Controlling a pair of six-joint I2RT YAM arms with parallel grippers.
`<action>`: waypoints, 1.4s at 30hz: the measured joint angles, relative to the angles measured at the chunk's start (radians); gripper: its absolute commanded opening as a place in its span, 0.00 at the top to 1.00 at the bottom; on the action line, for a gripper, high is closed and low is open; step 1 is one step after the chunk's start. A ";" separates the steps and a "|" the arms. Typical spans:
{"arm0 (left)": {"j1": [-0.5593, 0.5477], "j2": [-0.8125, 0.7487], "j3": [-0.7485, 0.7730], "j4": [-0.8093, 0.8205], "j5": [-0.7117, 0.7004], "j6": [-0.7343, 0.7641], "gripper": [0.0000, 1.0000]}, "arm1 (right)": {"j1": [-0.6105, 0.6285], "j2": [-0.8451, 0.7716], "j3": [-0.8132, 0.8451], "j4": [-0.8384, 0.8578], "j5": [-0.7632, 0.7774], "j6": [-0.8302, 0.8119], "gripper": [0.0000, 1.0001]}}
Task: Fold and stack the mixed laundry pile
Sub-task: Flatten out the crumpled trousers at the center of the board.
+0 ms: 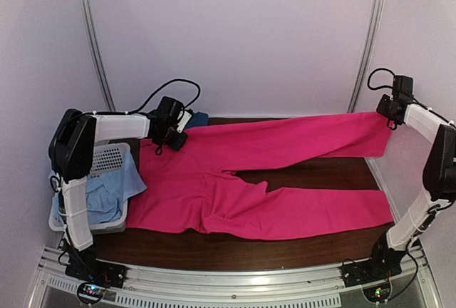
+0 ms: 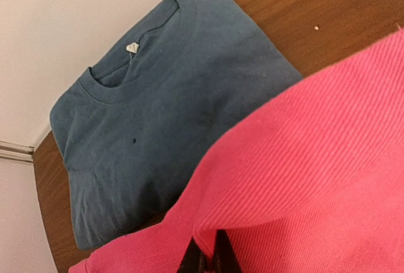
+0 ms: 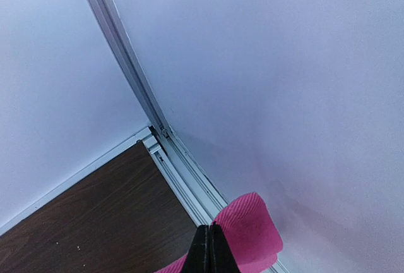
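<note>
A magenta-pink garment (image 1: 235,180) with two long legs lies spread across the wooden table (image 1: 313,172). My left gripper (image 1: 173,139) is shut on its left edge, and a fold of pink cloth (image 2: 315,159) rises between the fingertips (image 2: 208,257). My right gripper (image 1: 388,119) is shut on the far end of the upper leg, by the right wall, where a pink fold (image 3: 252,229) sticks out past the closed tips (image 3: 210,248). A folded dark blue T-shirt (image 2: 170,115) lies at the back (image 1: 198,118), partly under the pink edge. A pale light-blue cloth (image 1: 107,194) hangs out of the basket.
A white slotted plastic basket (image 1: 114,157) stands at the table's left edge under the left arm. Pale walls with metal rails (image 3: 158,127) close in the back and sides, and the right gripper is close to the right wall.
</note>
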 measured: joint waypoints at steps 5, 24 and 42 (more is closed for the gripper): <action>-0.003 0.110 0.161 -0.023 -0.074 0.017 0.93 | 0.005 0.244 0.183 -0.034 0.023 -0.024 1.00; -0.067 0.059 0.031 0.090 0.016 0.057 0.46 | 0.063 0.369 0.192 0.030 -0.066 -0.083 1.00; -0.317 0.425 0.476 0.040 0.225 0.299 0.55 | 0.085 0.292 0.231 0.002 -0.070 -0.083 1.00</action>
